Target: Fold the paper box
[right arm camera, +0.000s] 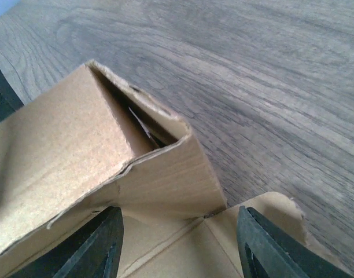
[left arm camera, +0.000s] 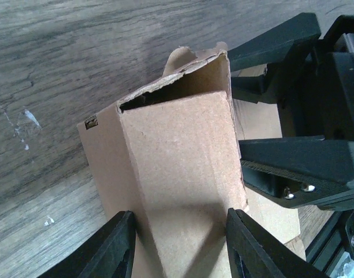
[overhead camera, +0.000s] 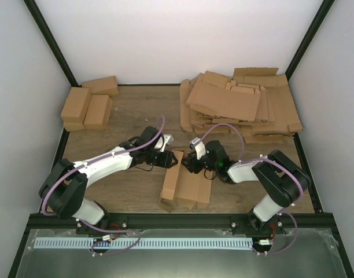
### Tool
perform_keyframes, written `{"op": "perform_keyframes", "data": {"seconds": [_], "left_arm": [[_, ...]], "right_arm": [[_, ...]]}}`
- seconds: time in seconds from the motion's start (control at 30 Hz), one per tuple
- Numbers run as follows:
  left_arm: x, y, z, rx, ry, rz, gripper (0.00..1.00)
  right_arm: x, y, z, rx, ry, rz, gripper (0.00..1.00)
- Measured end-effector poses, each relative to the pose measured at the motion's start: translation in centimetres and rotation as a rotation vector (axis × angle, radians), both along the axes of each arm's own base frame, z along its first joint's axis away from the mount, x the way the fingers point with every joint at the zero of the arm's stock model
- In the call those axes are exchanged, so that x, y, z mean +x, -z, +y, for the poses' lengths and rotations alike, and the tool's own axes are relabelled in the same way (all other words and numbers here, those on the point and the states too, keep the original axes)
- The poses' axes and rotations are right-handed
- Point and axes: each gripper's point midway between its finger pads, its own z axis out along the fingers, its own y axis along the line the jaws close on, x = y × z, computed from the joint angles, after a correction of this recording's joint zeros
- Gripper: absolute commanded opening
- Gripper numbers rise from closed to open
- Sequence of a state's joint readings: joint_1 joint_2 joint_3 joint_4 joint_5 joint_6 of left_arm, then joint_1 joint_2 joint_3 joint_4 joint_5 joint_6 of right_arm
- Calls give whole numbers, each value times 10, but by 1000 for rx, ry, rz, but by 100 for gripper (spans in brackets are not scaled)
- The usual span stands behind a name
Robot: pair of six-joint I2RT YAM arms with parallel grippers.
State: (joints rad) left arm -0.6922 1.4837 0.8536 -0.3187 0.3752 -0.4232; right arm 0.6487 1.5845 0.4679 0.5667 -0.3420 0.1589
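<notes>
The paper box [overhead camera: 187, 184] is a partly folded brown cardboard blank lying in the middle of the table, with its left side raised into a narrow tube. My left gripper [overhead camera: 170, 159] straddles the far end of that tube. In the left wrist view its fingers [left arm camera: 120, 246] are open over the tube [left arm camera: 177, 168]. My right gripper [overhead camera: 186, 164] faces it from the right, partly open over the flat panel [right arm camera: 217, 249], with a raised flap [right arm camera: 165, 179] between its fingertips [right arm camera: 102, 246].
A loose pile of flat cardboard blanks [overhead camera: 240, 101] fills the back right. Three folded boxes [overhead camera: 87, 107] stand at the back left. Black frame posts and white walls close the table in. The right gripper's black body [left arm camera: 304, 116] sits close beside the tube.
</notes>
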Motion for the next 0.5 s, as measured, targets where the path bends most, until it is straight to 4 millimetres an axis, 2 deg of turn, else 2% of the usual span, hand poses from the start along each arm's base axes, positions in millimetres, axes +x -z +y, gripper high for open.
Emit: {"op": "perform_keyframes", "data": {"seconds": [0.37, 0.5], "left_arm": [[8, 0, -3, 11, 18, -19, 45], [11, 0, 0, 5, 7, -15, 49]], "right_arm": [[12, 9, 2, -39, 21, -14, 57], [16, 10, 3, -42, 20, -41, 54]]}}
